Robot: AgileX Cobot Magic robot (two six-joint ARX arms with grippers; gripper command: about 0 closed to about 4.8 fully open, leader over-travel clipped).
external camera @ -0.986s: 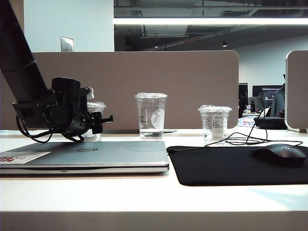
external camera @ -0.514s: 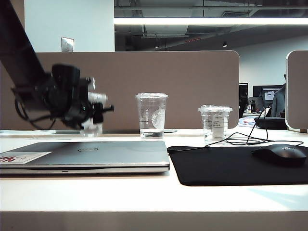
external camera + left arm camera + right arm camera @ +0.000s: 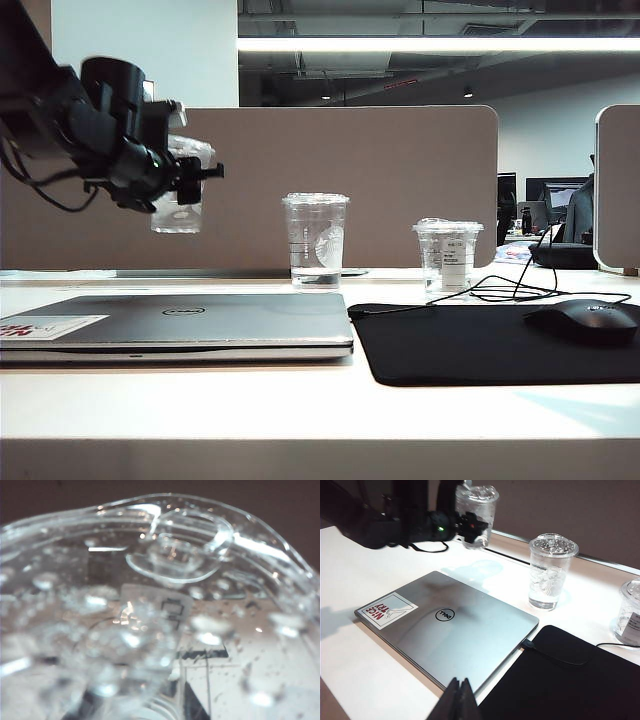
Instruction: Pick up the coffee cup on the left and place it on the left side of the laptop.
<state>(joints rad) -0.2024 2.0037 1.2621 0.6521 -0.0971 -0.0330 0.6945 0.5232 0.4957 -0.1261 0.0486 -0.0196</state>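
Right now the pale desk (image 3: 300, 410) carries the slim silver-grey Dell laptop (image 3: 180, 325), lid shut, with the black mouse mat (image 3: 490, 340) just beside it on the right. A taller clear cup with a round logo (image 3: 315, 240) stands behind the laptop's back corner, and a short cup with a white label (image 3: 446, 255) stands further along, behind the mat.

My left gripper (image 3: 190, 180) is clenched on the tall clear plastic coffee cup with its flat lid (image 3: 178, 200), held high in the air above the laptop's back left part, clear of the desk. In my left wrist view the wet lid (image 3: 175, 555) fills almost everything, so I see nothing of the landing spot.

My right gripper (image 3: 459, 700) hangs back from the laptop, fingertips pressed together, holding nothing.

I judge the risk ahead is the thin wall: squeezed harder, it could buckle or pop the lid. Tilted on the way down, it could drip on the laptop or clip its edge.
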